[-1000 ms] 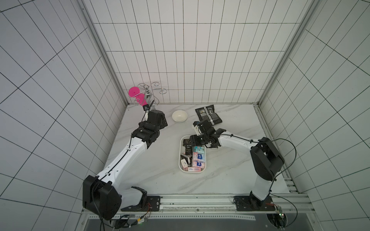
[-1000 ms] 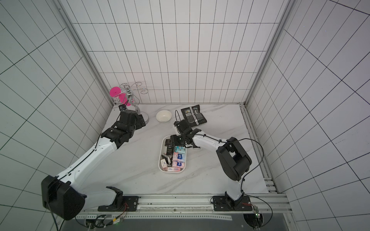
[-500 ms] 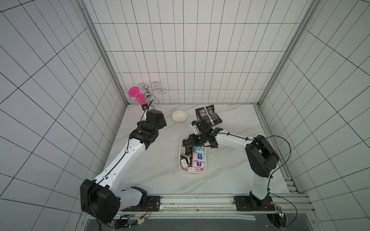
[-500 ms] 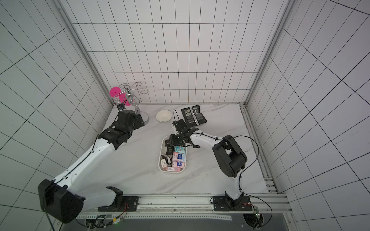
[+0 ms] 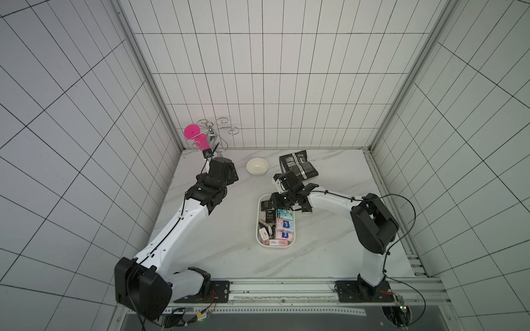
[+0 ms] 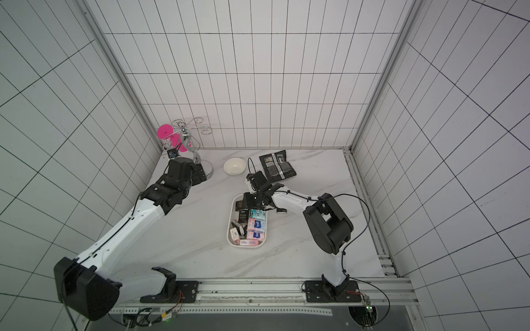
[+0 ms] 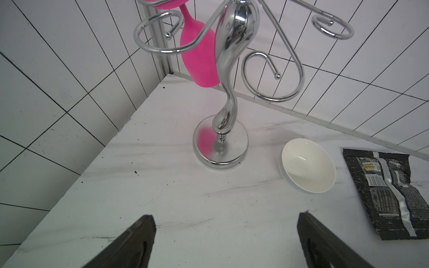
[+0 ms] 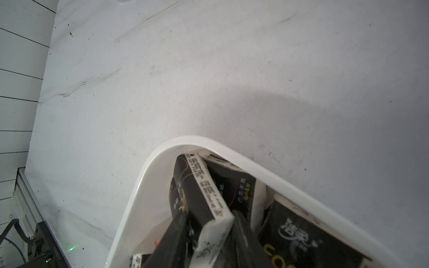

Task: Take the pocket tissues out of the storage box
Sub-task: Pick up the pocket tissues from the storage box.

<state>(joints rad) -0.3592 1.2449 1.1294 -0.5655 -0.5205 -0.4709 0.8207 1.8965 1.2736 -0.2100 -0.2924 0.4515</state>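
Right gripper (image 8: 209, 222) dips into upper end of storage box (image 5: 259, 238), frame centre; fingers clamp black tissue packet (image 8: 197, 185) edge-up, seemingly for lift-out. Remaining pocket tissues (image 5: 282, 229) lie inside. Left gripper (image 7: 226, 217) idles upper left by chrome stand (image 7: 220, 148), fingers apart, empty.

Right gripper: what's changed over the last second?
The right gripper has edged across the far end of the shallow white plastic storage box and closed its jaws around a black soft tissue packet with a white edge. The left gripper, open, and the other packets in the box look unmoved.
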